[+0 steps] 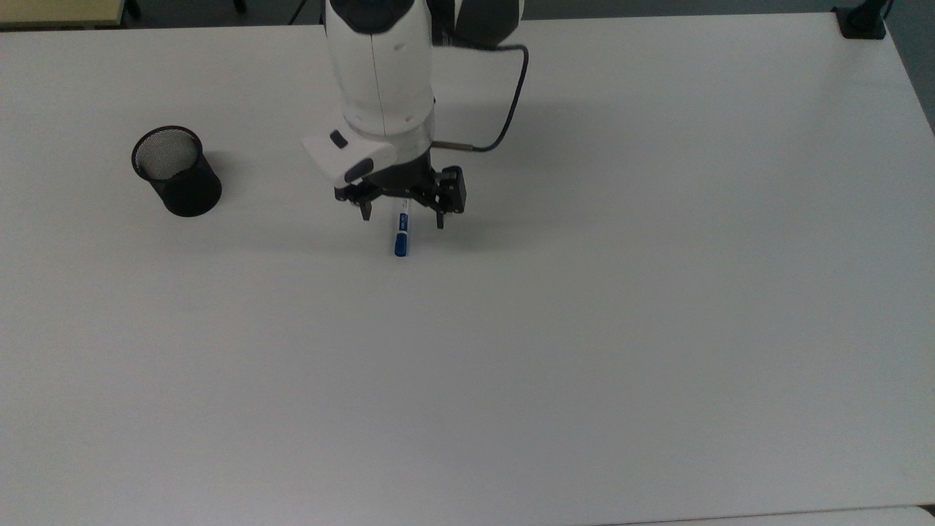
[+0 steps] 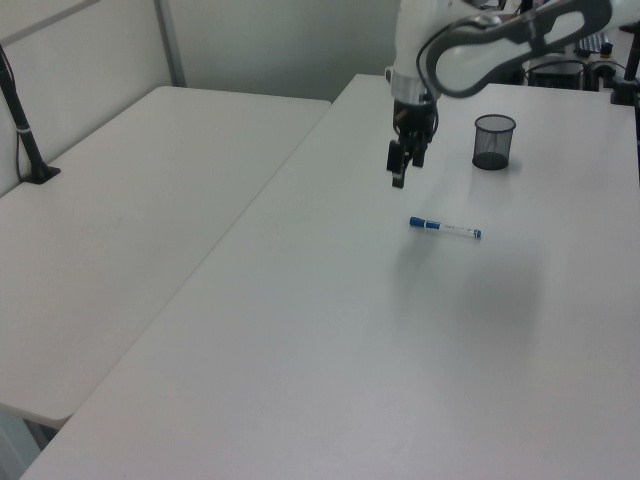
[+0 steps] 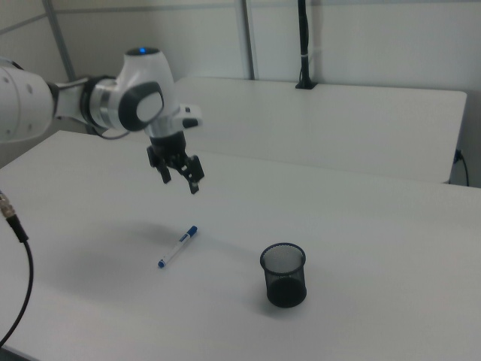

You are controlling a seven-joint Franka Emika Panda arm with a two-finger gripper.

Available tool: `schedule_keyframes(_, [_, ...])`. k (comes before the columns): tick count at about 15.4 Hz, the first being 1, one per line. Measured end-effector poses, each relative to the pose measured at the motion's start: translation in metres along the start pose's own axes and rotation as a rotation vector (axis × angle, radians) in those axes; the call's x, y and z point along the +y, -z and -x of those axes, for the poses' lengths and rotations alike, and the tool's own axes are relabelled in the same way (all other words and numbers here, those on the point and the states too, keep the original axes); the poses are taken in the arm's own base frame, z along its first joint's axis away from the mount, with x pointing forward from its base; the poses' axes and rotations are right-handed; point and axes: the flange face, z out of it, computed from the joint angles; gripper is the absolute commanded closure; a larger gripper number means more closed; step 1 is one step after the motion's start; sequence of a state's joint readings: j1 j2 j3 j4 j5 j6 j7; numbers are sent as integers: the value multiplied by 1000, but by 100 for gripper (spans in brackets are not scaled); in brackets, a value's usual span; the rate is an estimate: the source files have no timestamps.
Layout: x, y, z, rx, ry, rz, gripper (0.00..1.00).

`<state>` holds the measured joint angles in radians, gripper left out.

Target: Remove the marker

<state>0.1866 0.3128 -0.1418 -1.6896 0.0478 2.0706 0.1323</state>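
Observation:
The marker (image 1: 401, 232) lies flat on the white table (image 1: 599, 336), its blue cap toward the top view's bottom edge. In the left view the marker (image 2: 445, 228) rests just below the arm, and in the right view the marker (image 3: 177, 247) sits left of the cup. My gripper (image 1: 402, 217) hangs open in the air straight above it, fingers spread wide and holding nothing. The left view shows the gripper (image 2: 405, 170) well clear of the tabletop, as does the right view's gripper (image 3: 180, 183). The black mesh cup (image 1: 175, 172) stands upright and empty at the top view's left.
The mesh cup (image 2: 494, 141) stands behind the arm in the left view, and the cup (image 3: 283, 274) is near the right view's front. A second white table (image 2: 120, 230) adjoins, with a black clamp pole (image 2: 22, 115). Another clamp (image 1: 862, 20) sits at the table's corner.

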Motion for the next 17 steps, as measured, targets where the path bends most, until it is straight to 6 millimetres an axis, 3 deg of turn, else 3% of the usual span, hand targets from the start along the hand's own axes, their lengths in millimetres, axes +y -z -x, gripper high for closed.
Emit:
schedule_keyframes(5, [29, 119, 42, -33, -39, -25, 0])
schedule_keyframes(8, [49, 169, 73, -60, -60, -36, 0])
schedule_keyframes(13, [72, 214, 106, -71, -92, -49, 0])
schedule_keyframes(17, [89, 229, 114, -38, -86, -24, 0])
